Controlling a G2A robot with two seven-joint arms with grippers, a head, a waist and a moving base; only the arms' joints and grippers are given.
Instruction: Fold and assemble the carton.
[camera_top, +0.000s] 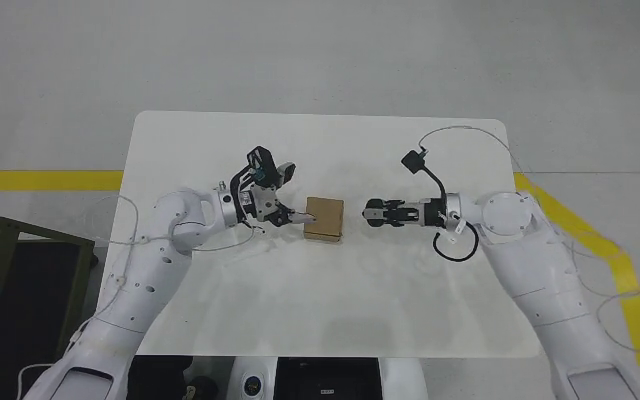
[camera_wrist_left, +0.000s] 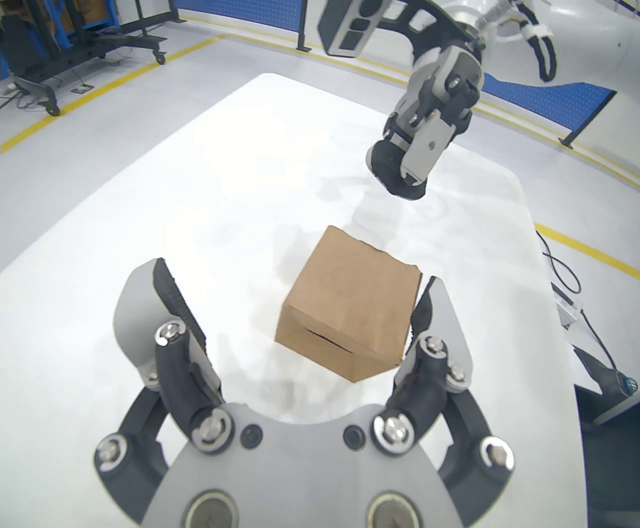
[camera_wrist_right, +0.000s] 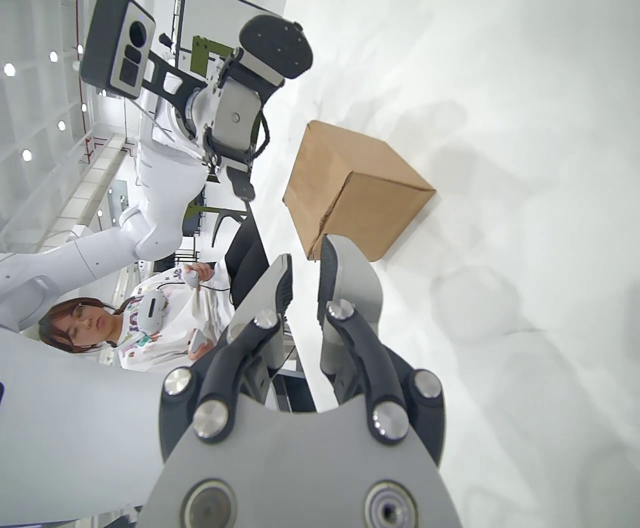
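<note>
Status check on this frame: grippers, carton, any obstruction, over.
Left gripper open, one finger beside carton. Right gripper shut, empty, just short of it. Box closed up, sitting on table between them. Nothing in the way.

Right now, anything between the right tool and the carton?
Nothing visible. Only bare table lies between the right tool and the carton. The left tool is open on the carton's opposite side, one finger right beside it, out of that path.
</note>
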